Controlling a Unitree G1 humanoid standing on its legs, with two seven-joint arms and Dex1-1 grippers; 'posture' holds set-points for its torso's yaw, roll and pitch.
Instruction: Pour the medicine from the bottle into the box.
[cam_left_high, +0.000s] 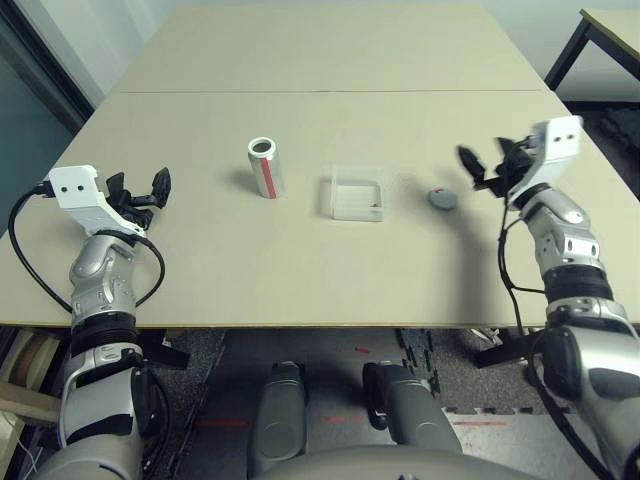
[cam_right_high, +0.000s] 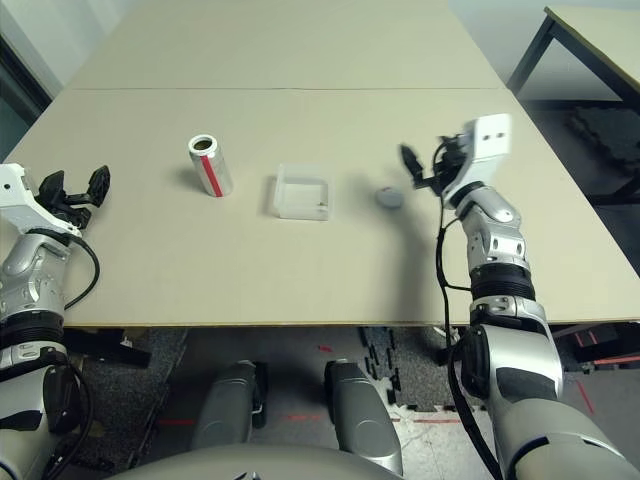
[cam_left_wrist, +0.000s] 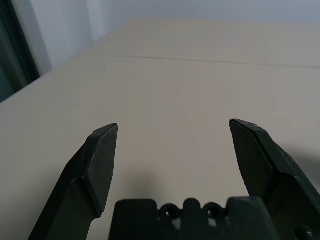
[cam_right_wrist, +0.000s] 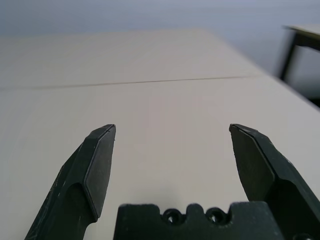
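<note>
small round grey cap (cam_left_high: 443, 199): right of the clear plastic square tray (cam_left_high: 358, 194), nearer my right gripper (cam_left_high: 486, 172)
both grippers: spread wide, empty; left one (cam_left_high: 141, 190) left of the white-grey bottle (cam_left_high: 266, 168)

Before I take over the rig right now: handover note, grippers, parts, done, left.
Left gripper: open, empty, left of the pill bottle.
Right gripper: open, empty, raised over the table's right side.
Pill bottle: upright, mouth uncovered, left of the box.
Clear plastic box: mid-table, a tiny dark speck in its near right corner; can't tell what it is.
Grey round cap: on the table, right of the box.
Done: cap off the bottle.
Left: grasp bottle, pour into box; whether any was poured, can't tell.
</note>
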